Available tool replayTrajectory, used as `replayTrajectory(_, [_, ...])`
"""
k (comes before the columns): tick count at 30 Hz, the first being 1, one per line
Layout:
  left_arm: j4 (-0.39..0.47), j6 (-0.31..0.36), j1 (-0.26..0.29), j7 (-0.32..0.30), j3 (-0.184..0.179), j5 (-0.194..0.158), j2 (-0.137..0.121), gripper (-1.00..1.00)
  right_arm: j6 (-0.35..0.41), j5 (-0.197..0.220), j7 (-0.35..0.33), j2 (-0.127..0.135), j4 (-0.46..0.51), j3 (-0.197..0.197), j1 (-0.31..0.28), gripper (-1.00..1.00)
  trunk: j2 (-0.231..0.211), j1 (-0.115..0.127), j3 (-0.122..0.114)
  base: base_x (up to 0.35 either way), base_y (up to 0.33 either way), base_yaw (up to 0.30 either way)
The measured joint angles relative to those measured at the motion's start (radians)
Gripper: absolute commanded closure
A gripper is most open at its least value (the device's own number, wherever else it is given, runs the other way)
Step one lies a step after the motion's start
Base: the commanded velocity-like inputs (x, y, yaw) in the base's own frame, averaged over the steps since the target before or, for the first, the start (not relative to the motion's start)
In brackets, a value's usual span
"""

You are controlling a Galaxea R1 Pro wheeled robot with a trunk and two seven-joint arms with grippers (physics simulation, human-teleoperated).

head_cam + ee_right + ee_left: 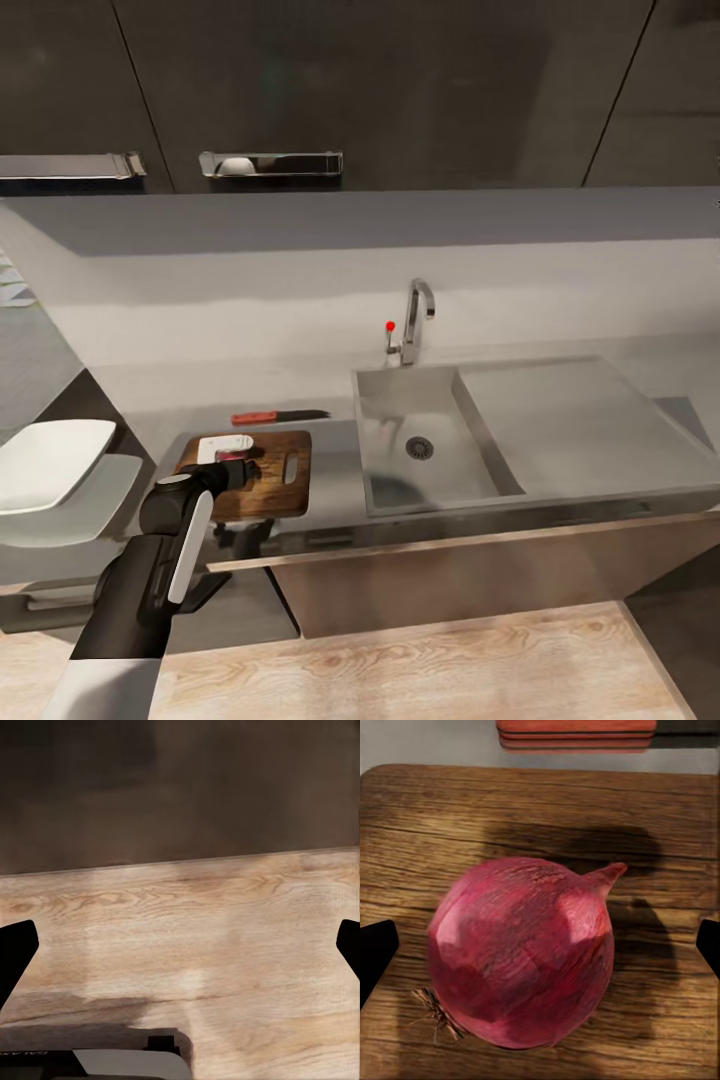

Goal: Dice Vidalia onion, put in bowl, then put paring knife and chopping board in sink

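Dark wall cabinets, wood floor

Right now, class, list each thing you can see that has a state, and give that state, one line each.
Onion: whole, uncut, resting on the board.
Board: flat on the countertop, left of the sink.
Knife: lying on the countertop behind the board, unheld.
Sink: empty basin.
Bowl: empty.
Left gripper: open, straddling the onion.
Right gripper: open, holding nothing.
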State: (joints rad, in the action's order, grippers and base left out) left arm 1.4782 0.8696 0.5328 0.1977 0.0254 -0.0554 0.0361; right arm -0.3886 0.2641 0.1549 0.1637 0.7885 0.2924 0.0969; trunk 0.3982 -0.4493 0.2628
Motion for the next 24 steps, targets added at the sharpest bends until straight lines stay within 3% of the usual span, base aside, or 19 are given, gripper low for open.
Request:
replayTrajectory(14, [0.002,0.000,0.000,0.000,0.001,0.000,0.000,-1.00,0.000,0.000,0.000,0.000,0.000,0.000,0.000,-1.00,0.000,0.000,-0.022,-0.016,0.000,0.000])
replayTrajectory(24, [0.003,0.000,0.000,0.000,0.001,0.000,0.000,-1.00,0.000,0.000,0.000,0.000,0.000,0.000,0.000,-1.00,0.000,-0.001,-0.030,-0.286,0.000,0.000])
